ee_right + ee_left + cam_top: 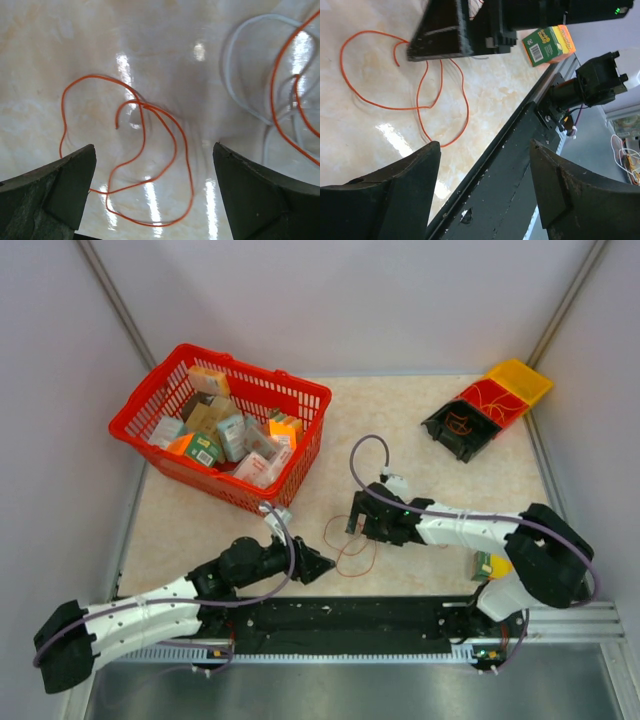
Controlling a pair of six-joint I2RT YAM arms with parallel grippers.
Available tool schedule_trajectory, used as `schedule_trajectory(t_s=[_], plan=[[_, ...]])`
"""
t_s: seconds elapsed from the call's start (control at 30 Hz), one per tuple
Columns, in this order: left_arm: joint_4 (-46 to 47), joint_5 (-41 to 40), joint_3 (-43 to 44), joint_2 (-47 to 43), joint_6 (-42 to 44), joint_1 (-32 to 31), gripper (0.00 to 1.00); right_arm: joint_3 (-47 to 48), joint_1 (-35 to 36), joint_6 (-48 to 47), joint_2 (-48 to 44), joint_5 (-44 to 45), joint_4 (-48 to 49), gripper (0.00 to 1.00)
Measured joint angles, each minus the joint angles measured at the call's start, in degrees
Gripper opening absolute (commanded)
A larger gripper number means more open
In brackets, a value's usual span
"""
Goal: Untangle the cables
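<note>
At the near edge of the table (420,455), the left gripper (485,150) is spread wide, holding nothing. Just beyond, the thin orange and whitish cables (141,105) lie looped beneath the right gripper (154,147), which is also spread. Farther back stands a red basket (260,370) of boxes.

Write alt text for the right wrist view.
Thin orange cables loop loosely on a glossy beige table, seen between the two dark fingers of the open right gripper. A whitish cable and more orange loops lie at the upper right.
</note>
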Motion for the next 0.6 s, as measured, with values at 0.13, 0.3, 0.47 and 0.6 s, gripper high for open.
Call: schedule_trajectory(t_s=[0.13,0.3,0.47,0.6], plan=[[5.60,0.48,-2.93,0.81,-0.48,-0.70,0.74,4.33,1.79,3.74,5.44,1.84,-0.33,0.98],[8.11,-0.87,-6.08,-4.15,-1.11,-1.03,0.72,8.37,4.72,8.52,9.46,6.32,-3.76,0.64],[9.99,-2.60,-6.10,-7.10,-1.40,-1.01,0.70,10.75,6.34,11.56,12.00,9.51,-7.76,0.47],[10.97,-2.84,-6.10,-6.51,-1.40,-1.03,0.70,14.60,7.06,12.33,15.34,12.46,-13.09,0.20]])
